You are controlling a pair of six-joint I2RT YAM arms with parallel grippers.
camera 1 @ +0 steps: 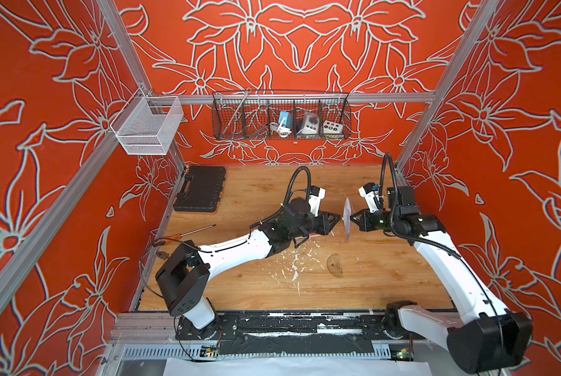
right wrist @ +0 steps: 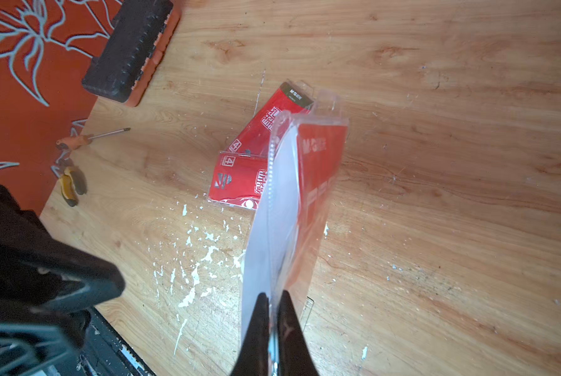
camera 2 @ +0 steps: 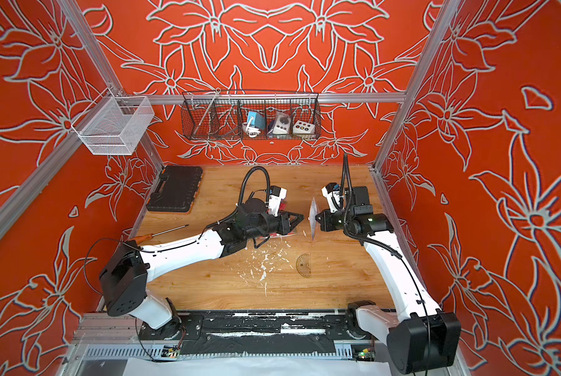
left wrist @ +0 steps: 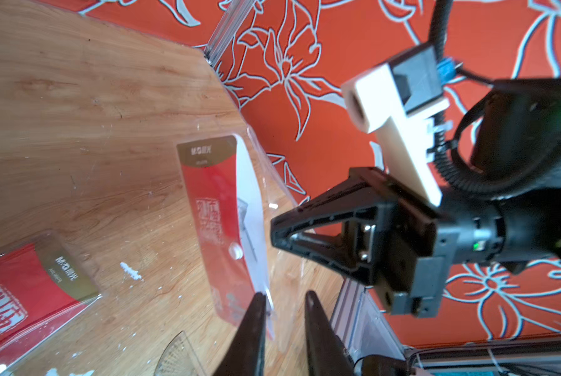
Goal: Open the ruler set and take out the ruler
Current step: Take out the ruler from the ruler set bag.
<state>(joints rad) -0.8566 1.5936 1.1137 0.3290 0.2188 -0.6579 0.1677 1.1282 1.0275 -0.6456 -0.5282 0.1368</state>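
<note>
The right gripper is clamped tight on one edge of the ruler set, a clear sleeve with a red card, and holds it upright above the wooden table. The left gripper faces it, jaws a narrow gap apart, fingertips just short of the sleeve. It does not pinch the sleeve. Two more red packs lie flat on the table nearby, with a clear protractor nearer the front.

Ruler set print blurred, contents unreadable.
</note>
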